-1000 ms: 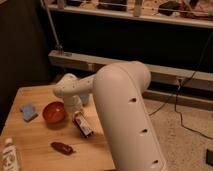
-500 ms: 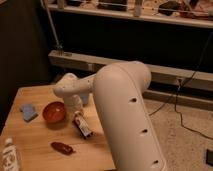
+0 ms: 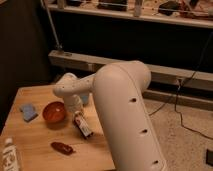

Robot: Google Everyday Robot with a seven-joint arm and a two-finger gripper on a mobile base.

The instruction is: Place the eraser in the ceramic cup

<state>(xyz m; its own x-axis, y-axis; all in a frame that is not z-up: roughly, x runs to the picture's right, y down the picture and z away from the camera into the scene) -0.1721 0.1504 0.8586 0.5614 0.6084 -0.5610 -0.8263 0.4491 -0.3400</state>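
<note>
The eraser (image 3: 84,127), a small oblong block with a white, red and dark wrapper, lies at a slant near the middle of the wooden table (image 3: 35,145). My gripper (image 3: 77,115) is right at the eraser's upper end, below the white wrist, and is largely hidden by the arm. The pale blue ceramic cup (image 3: 85,98) shows only as a sliver behind the arm, just beyond the gripper and to the right of the red bowl.
A red-orange bowl (image 3: 54,111) sits left of the gripper. A flat blue pad (image 3: 28,112) lies at the far left. A dark red lumpy object (image 3: 62,147) lies in front. A white bottle (image 3: 10,156) stands at the front left edge. My big white arm (image 3: 125,115) covers the table's right side.
</note>
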